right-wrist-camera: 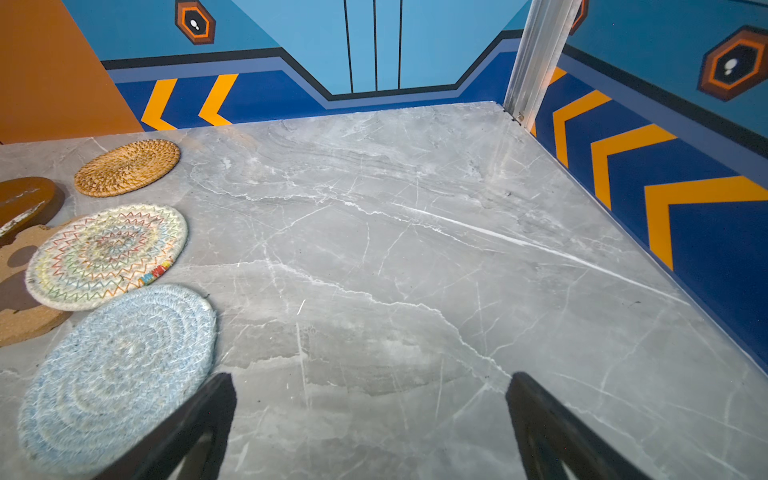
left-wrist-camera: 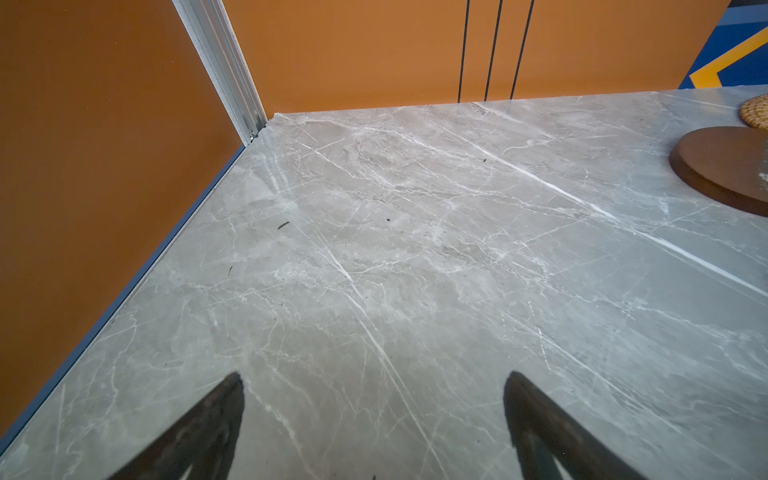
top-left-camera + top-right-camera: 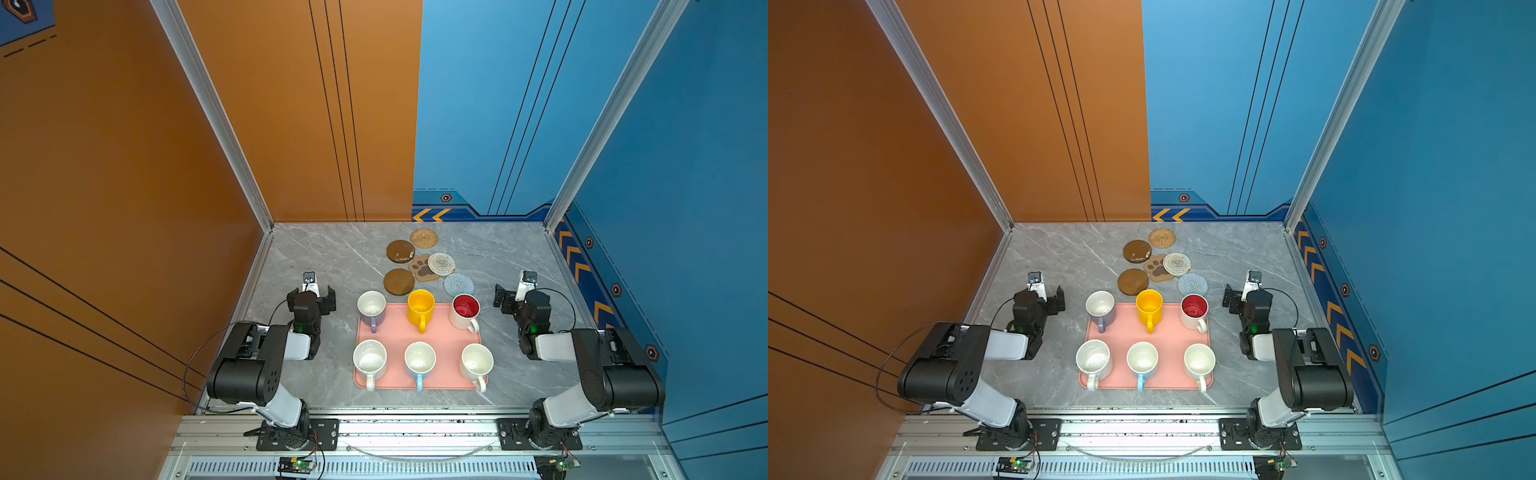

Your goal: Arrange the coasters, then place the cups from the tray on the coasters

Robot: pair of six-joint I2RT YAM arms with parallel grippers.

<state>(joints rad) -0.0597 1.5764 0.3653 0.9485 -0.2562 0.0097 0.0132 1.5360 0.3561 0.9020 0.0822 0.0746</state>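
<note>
The coasters lie in a loose cluster behind the tray: tan rattan, two brown discs, a paw shape partly under the white woven one, and a pale-blue one. The pink tray carries the cups: lilac, yellow and red-inside at the back, speckled, light blue and plain white in front. My left gripper hangs open left of the tray. My right gripper hangs open to its right. Both are empty.
Orange walls close the left and back left, blue walls the right and back right. Bare marble table lies ahead of the left gripper and ahead of the right gripper, with the pale-blue coaster beside one finger.
</note>
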